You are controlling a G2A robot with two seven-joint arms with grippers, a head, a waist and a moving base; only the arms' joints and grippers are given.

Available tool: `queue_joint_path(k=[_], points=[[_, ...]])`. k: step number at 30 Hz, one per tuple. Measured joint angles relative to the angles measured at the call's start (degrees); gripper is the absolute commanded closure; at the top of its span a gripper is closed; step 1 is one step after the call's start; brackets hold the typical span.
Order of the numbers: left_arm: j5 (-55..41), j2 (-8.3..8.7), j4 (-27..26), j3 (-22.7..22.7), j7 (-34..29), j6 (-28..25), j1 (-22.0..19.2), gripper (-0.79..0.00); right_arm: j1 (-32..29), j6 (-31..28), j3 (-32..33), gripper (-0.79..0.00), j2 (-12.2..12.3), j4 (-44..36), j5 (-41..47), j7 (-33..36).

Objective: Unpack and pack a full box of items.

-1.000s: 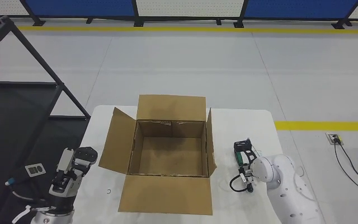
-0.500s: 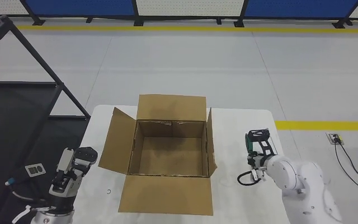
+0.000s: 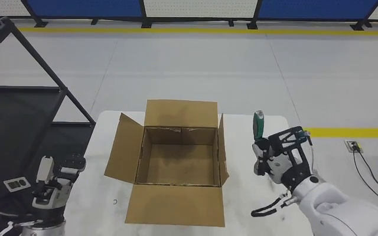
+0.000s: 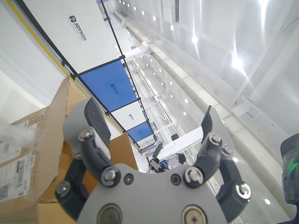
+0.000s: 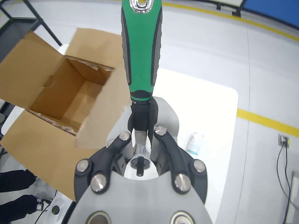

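Note:
An open cardboard box [image 3: 180, 162] stands in the middle of the white table [image 3: 248, 127]; what shows of its inside is bare [image 5: 58, 94]. My right gripper [image 3: 260, 152] hangs above the table just right of the box's right flap. It is shut on the neck of a green-handled ratchet tool [image 3: 257, 124], whose handle [image 5: 141, 47] sticks out beyond the fingertips [image 5: 141, 115]. My left gripper [image 3: 59, 162] sits off the table's left edge, pointing upward, open and with nothing in it [image 4: 151, 115]. The box's flap [image 4: 35, 141] is close beside it.
A small white bottle [image 5: 195, 143] lies on the table under the right arm, near the right edge. A black metal rack [image 3: 35, 118] stands left of the table. Floor cable and socket [image 3: 353, 146] are on the right.
The right arm lifted the green tool off the table and swung it up and toward the back. The left arm drew back leftward, away from the box.

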Motion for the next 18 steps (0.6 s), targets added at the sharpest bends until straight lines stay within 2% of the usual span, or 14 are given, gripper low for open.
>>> queue_joint_path(k=[3, 6, 12, 15, 18], points=[[-1.86, -0.03, 0.74, -2.25, 0.32, -0.63, 0.84, -0.785, 2.51, -4.41, -4.64, 0.0, 0.01, 0.19, -1.43, -1.4], [-3.27, -0.1, 1.7, -3.34, 0.64, -0.74, 1.42, -0.785, 5.94, -5.56, -11.25, 0.0, -0.3, 0.18, -5.3, -0.69], [-3.49, -0.12, 1.83, -3.29, 0.69, -0.56, 1.51, -0.785, 13.4, -2.03, -24.07, 0.0, -1.79, 0.17, -9.81, 1.94], [-3.48, -0.12, 1.83, -3.29, 0.69, -0.57, 1.51, -0.785, 16.78, -0.16, -27.76, 0.0, -2.61, 0.99, -9.23, 4.21], [-3.48, -0.12, 1.83, -3.29, 0.69, -0.57, 1.51, -0.785, 21.57, 1.54, -30.88, 0.0, -3.67, 5.74, -8.37, 6.87]])
